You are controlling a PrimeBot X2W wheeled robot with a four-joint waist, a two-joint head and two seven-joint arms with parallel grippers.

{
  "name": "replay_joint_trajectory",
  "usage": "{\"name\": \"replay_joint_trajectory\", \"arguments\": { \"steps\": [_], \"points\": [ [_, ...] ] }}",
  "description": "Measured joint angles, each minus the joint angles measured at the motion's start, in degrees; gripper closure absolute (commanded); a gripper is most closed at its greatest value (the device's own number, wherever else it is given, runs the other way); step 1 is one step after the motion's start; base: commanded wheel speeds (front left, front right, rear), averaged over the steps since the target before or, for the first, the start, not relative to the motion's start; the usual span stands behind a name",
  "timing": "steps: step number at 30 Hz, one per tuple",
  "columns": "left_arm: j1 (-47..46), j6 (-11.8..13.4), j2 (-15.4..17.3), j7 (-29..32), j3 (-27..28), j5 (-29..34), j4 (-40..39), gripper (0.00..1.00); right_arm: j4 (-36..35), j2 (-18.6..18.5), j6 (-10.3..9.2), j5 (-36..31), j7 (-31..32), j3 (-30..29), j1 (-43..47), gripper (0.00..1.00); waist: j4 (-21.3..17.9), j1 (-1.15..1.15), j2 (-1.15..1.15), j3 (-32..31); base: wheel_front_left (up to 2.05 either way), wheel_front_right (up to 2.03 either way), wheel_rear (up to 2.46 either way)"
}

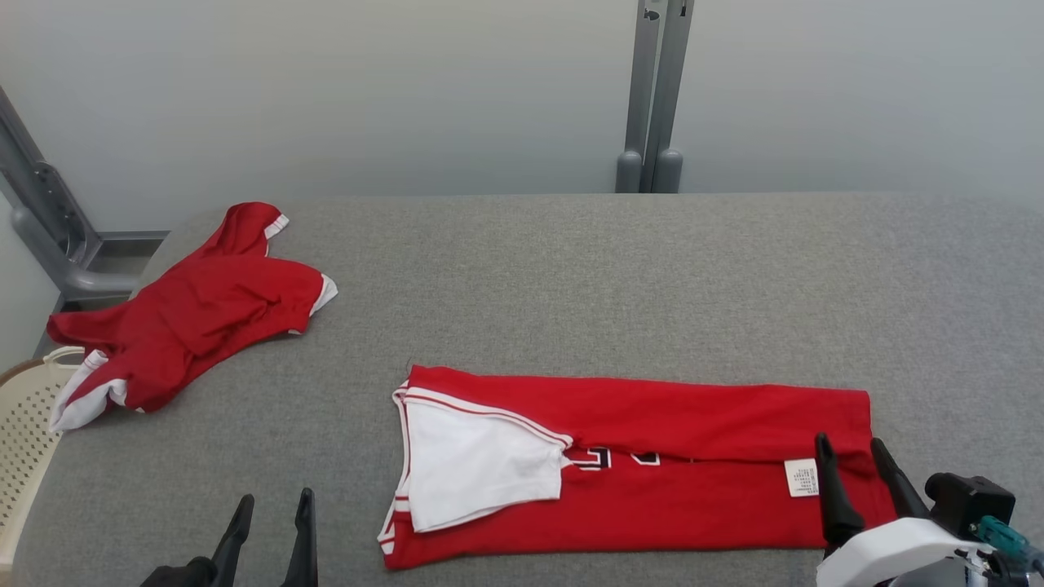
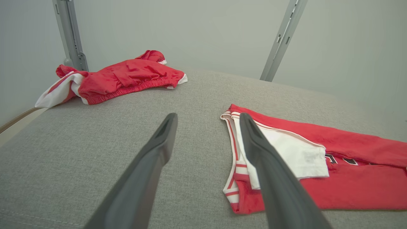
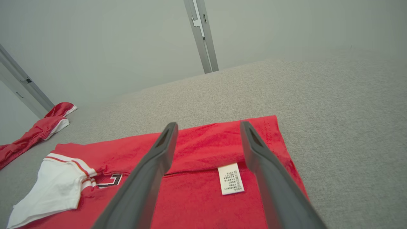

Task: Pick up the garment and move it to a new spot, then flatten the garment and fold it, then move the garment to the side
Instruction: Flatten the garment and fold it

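Note:
The garment is a red shirt with white sleeves, folded lengthwise into a long strip near the table's front edge, a white care label showing near its right end. My right gripper hovers open over that right end, its fingers either side of the label in the right wrist view, where the red cloth lies below. My left gripper stands open at the front left, apart from the strip. In the left wrist view its fingers point past the garment's white sleeve end.
A second red and white garment lies crumpled at the grey table's back left corner. A cream plastic basket stands off the table's left edge. Grey metal posts rise behind the table.

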Motion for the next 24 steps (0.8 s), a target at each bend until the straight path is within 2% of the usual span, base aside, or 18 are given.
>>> {"name": "replay_joint_trajectory", "arguments": {
  "steps": [4,7,16,20,24],
  "points": [
    [-0.3,-0.2,-0.3,0.0,0.1,1.1,-0.1,0.00,0.2,0.0,0.00,-1.9,3.4,-1.1,-1.7,0.00,-0.1,0.00,0.00,0.3,0.00,0.00,0.00],
    [-1.0,-0.6,-0.5,0.0,0.4,1.7,-0.9,0.00,0.8,0.0,0.00,-5.0,8.5,-2.7,-4.2,0.00,-0.2,0.00,0.00,0.8,0.00,0.00,0.00],
    [-2.0,-1.2,-1.4,0.0,-0.9,2.7,0.2,0.00,3.7,0.0,-0.02,-15.2,28.0,-14.7,-12.9,0.00,0.0,0.00,0.00,3.2,0.00,0.00,0.00],
    [-2.6,-1.6,-1.6,0.0,-1.3,2.8,0.6,0.00,6.3,0.0,-0.03,-16.2,35.8,-18.0,-14.7,0.00,0.8,0.00,0.00,4.1,0.00,0.00,0.00],
    [-3.2,-1.7,-1.6,0.0,-1.5,2.8,0.7,0.00,6.9,0.1,-0.02,-17.2,39.1,-19.4,-15.5,0.00,1.5,0.00,0.00,5.1,0.00,0.00,0.00]
  ]
}}
